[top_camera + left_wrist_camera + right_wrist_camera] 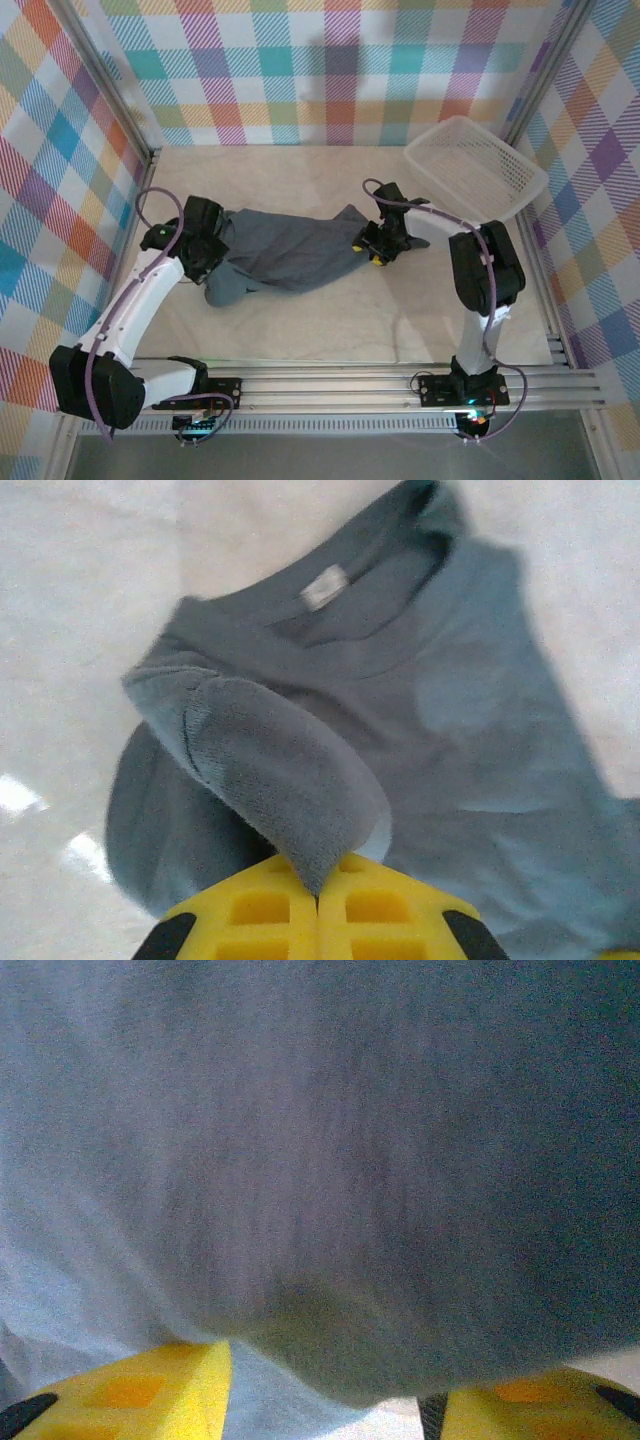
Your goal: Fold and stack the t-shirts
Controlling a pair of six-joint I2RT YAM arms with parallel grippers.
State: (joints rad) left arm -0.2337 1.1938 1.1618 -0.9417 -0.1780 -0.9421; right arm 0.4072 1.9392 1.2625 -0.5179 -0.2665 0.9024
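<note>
Left wrist view: left end effector pinches a fold of the grey t-shirt; right wrist view: right end effector stands spread, cloth sagging between.

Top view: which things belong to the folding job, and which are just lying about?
Job: t-shirt; left gripper, shut on its cloth; right gripper, open at its other end.
Lying about: white basket, back right corner.

No legible text is showing anywhere. A small pale neck tag is sitting inside the t-shirt collar, its print blurring out and reading as nothing.
</note>
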